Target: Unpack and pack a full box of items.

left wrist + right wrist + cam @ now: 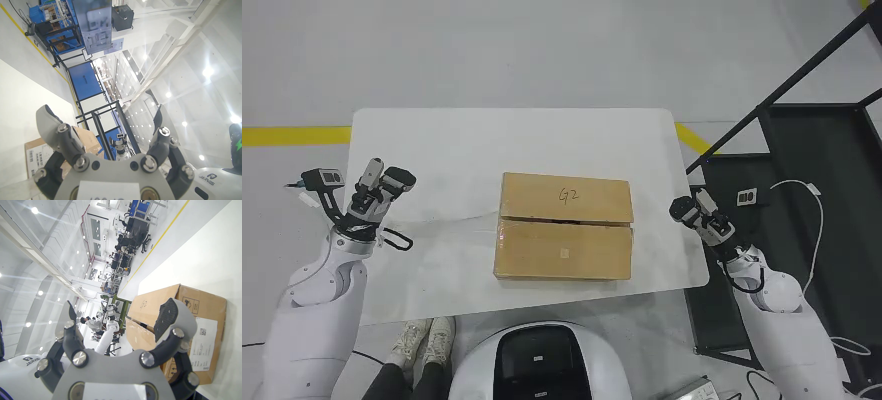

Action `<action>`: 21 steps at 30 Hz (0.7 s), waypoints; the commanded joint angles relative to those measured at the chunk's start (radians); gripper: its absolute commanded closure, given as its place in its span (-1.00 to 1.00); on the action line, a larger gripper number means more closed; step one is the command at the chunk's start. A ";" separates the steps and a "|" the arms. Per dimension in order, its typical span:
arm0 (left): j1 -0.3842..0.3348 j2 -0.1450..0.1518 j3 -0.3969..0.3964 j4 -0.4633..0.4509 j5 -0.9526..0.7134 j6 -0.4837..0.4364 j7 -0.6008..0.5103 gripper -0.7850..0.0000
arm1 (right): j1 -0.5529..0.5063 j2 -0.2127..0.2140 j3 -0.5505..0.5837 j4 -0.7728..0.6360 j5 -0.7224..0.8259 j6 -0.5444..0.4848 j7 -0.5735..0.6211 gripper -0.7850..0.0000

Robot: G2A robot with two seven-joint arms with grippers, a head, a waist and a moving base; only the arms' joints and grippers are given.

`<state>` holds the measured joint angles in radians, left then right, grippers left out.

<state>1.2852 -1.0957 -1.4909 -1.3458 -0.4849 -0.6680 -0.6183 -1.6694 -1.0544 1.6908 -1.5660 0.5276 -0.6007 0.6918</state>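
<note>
1. Grey workshop floor with a yellow stripe at the left edge; white table [422, 140] across the middle of the top view.
2. Cardboard box [564, 227] at centre frame on the table. Lies with its long axis left to right, flaps shut on top, seam along that same axis, handwritten flap toward the upper edge.
3. Left gripper [384, 178] at mid-left, right gripper [695, 205] at mid-right, both well apart from the box. Fingers spread wide, holding nothing.
4. Likely step: opening the flaps. Best to approach from both ends, catch the seam edge, and lift each flap outward without dragging the box.
</note>
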 commanded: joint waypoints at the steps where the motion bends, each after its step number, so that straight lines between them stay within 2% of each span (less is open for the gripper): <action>1: 0.002 0.000 0.000 -0.004 0.008 0.008 0.005 -1.00 | -0.002 0.000 -0.005 -0.005 -0.008 0.009 0.008 -1.00; 6: 0.012 0.002 -0.002 -0.021 0.065 0.022 -0.004 -1.00 | -0.011 0.009 -0.032 -0.020 -0.043 0.063 0.189 -1.00; 10: 0.017 0.009 -0.008 -0.011 0.055 -0.005 -0.115 -1.00 | -0.022 0.021 -0.047 -0.024 -0.043 0.096 0.386 -1.00; 15: 0.009 0.012 -0.014 0.009 -0.034 0.006 -0.187 -1.00 | -0.026 0.024 -0.106 -0.028 -0.095 0.109 0.497 -1.00; 21: 0.008 0.011 -0.014 0.012 -0.060 0.004 -0.205 -1.00 | -0.044 0.024 -0.164 -0.058 -0.092 0.111 0.548 -1.00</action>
<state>1.2914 -1.0840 -1.5067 -1.3323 -0.5441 -0.6635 -0.8229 -1.7112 -1.0303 1.5340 -1.6201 0.4362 -0.4915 1.2333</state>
